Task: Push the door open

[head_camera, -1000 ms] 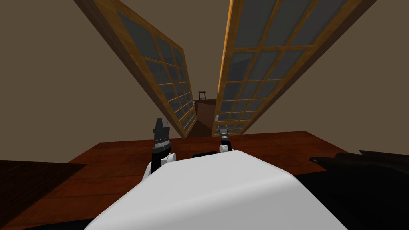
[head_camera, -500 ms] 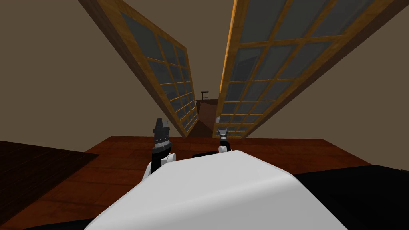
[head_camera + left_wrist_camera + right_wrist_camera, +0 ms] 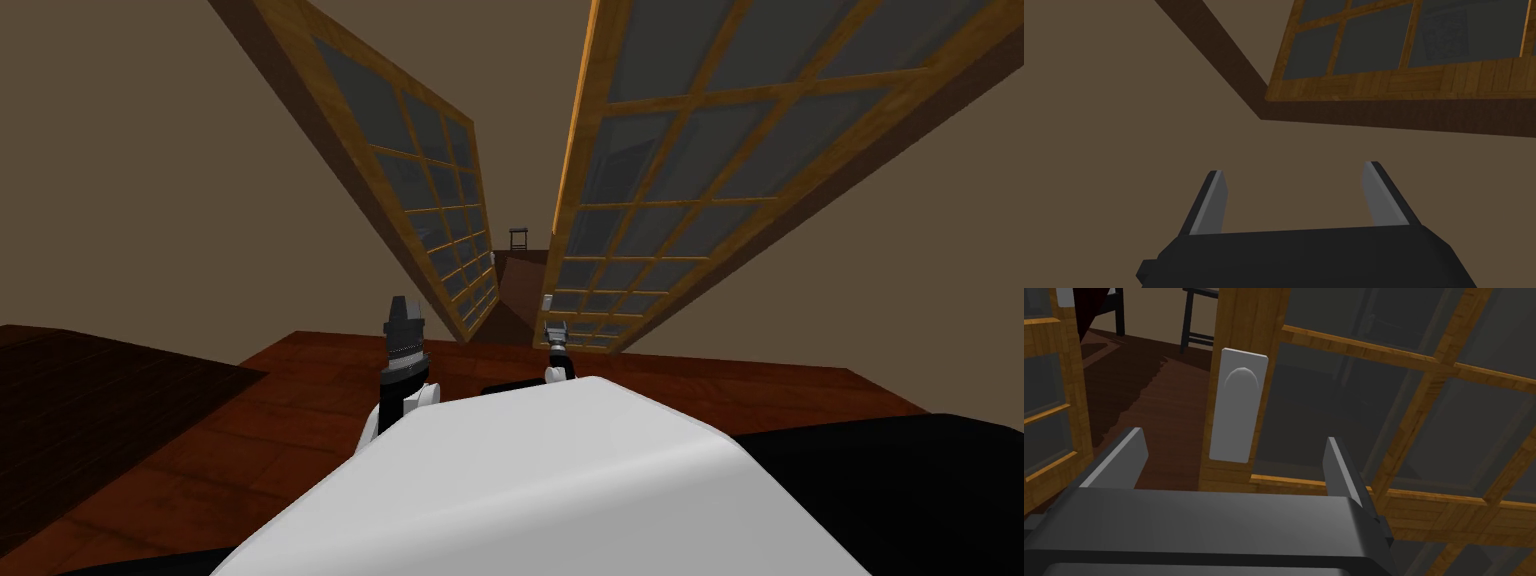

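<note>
Wooden door [image 3: 1249, 323] stands before right gripper's [image 3: 1233, 437] parted fingers [image 3: 1338, 465].

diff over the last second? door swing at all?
Mostly my own move: the whole head view has shifted and both doors loom nearer. The gap between the left door and right door looks unchanged. The right gripper stays open before the white handle plate; the left gripper stays open. Nothing taken hold of.

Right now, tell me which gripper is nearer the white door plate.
Right. The right gripper hovers just before the white plate; the left gripper faces the wall beside the other door.
</note>
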Available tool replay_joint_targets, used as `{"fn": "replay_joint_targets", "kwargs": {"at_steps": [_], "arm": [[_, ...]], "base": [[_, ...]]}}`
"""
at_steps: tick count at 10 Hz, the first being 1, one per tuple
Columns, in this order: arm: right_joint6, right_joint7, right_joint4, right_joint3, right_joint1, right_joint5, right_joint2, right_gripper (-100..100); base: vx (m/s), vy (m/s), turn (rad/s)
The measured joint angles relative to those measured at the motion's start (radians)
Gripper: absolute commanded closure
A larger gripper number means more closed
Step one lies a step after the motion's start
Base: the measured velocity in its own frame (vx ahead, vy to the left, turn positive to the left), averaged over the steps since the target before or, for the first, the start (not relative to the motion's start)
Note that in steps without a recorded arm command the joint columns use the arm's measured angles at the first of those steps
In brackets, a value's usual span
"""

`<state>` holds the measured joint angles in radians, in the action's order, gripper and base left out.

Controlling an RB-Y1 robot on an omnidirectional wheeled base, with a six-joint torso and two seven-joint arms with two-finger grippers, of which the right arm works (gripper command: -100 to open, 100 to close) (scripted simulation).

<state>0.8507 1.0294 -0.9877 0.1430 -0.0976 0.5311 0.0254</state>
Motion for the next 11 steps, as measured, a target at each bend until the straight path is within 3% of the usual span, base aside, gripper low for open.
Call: {"fn": "replay_joint_targets", "kwargs": {"at_steps": [4, 7, 11], "arm": [[0.019, 0.062, 0.088, 0.006, 0.027, 0.034, -0.027, -100], [0.024, 0.091, 0.122, 0.008, 0.037, 0.049, -0.039, -100], [0.026, 0.098, 0.122, 0.003, 0.033, 0.053, 0.004, -100]], "base": [[0.053, -0.135, 0.156], [0.051, -0.055, 0.049], [0.178, -0.041, 0.026]]}}
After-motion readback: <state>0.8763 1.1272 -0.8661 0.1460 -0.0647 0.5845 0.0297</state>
